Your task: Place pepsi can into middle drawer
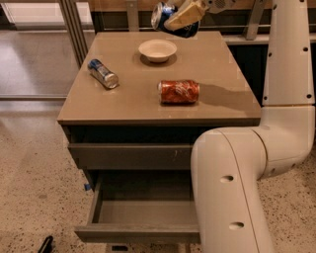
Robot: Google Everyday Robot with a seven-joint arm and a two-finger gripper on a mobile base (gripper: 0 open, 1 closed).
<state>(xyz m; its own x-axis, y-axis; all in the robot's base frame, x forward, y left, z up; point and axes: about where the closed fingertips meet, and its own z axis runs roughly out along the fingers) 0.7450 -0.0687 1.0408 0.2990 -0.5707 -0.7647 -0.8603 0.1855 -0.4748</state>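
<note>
Camera view shows the gripper (180, 17) high above the far edge of the cabinet top (133, 106), clamped on the pepsi can (159, 15). The can is held tilted, silver end toward the left, clear of the surface and just beyond the white bowl (157, 49).

The middle drawer (143, 213) stands pulled out at the near side, below the closed drawer with the scratched front (128, 156). Its grey floor is bare where visible. The arm's lower link (232, 192) covers the drawer's right end.

Hazards, judged from this position:
- Travel is long: from the far edge, across the top, down past the near edge. A low path would strike the bowl or the orange can (179, 92) lying near the middle; the slim blue can (103, 73) near the left edge is less exposed.
- The tilted hold may let the can slip during descent.
- The opening is shallow under the closed drawer. A steep entry could catch the can on that front or the drawer's front lip.
</note>
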